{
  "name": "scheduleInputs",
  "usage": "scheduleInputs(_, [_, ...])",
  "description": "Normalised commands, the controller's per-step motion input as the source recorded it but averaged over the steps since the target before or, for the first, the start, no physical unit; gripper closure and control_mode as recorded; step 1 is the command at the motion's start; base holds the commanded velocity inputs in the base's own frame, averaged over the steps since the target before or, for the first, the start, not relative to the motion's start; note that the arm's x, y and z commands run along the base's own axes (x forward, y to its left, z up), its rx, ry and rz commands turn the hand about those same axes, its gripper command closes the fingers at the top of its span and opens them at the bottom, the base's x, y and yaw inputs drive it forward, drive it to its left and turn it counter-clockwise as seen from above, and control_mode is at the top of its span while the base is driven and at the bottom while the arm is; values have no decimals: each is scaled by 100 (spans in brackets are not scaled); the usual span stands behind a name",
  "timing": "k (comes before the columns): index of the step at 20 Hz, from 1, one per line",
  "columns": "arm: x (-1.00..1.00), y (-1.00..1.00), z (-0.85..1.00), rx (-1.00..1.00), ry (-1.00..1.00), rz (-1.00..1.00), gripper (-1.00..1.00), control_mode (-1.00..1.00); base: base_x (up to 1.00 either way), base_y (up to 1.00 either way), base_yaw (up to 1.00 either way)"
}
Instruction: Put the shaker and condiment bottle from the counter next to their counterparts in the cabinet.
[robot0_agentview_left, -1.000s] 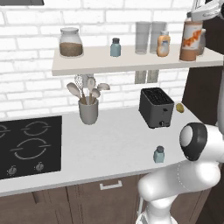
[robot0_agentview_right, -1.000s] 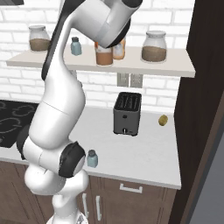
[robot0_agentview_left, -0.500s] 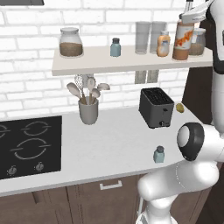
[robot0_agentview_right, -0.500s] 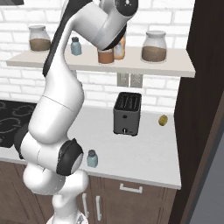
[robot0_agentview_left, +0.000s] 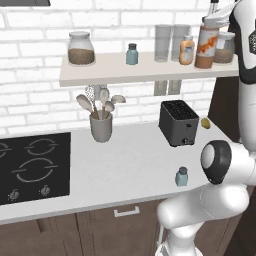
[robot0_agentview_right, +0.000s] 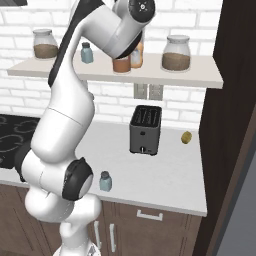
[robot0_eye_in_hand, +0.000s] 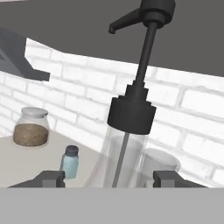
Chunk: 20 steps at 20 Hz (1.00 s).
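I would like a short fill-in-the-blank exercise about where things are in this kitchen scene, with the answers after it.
1. The condiment bottle is held over the ____, beside the squat orange bottle.
2. One shaker stands on the ____, in front of the toaster.
3. The twin shaker has a ____ cap.

Missing words: shelf; counter; dark

On the cabinet (robot0_agentview_left: 150, 75) shelf board, from the left end: a jar (robot0_agentview_left: 81, 49), the twin shaker (robot0_agentview_left: 132, 54), two glasses (robot0_agentview_left: 163, 43), the squat bottle (robot0_agentview_left: 187, 50) (the condiment bottle (robot0_agentview_left: 207, 42) is held in the gripper just beside it), with another jar (robot0_agentview_left: 225, 48) at the right end. On the counter (robot0_agentview_left: 130, 170) below, a cooktop (robot0_agentview_left: 30, 165) lies at the left edge, a utensil holder (robot0_agentview_left: 101, 127) and a toaster (robot0_agentview_left: 178, 122) stand toward the back, and the shaker (robot0_agentview_left: 182, 176) stands near the front edge.
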Motion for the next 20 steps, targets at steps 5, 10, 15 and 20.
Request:
scheduleInputs(5, [14, 0, -1, 0, -1, -1, 100, -100, 0, 0, 0])
scheduleInputs(10, [19, 0, -2, 0, 0, 0, 100, -100, 0, 0, 0])
scheduleInputs(15, [6, 0, -4, 0, -1, 0, 100, -100, 0, 0, 0])
scheduleInputs(20, [5, 0, -10, 0, -3, 0, 100, -100, 0, 0, 0])
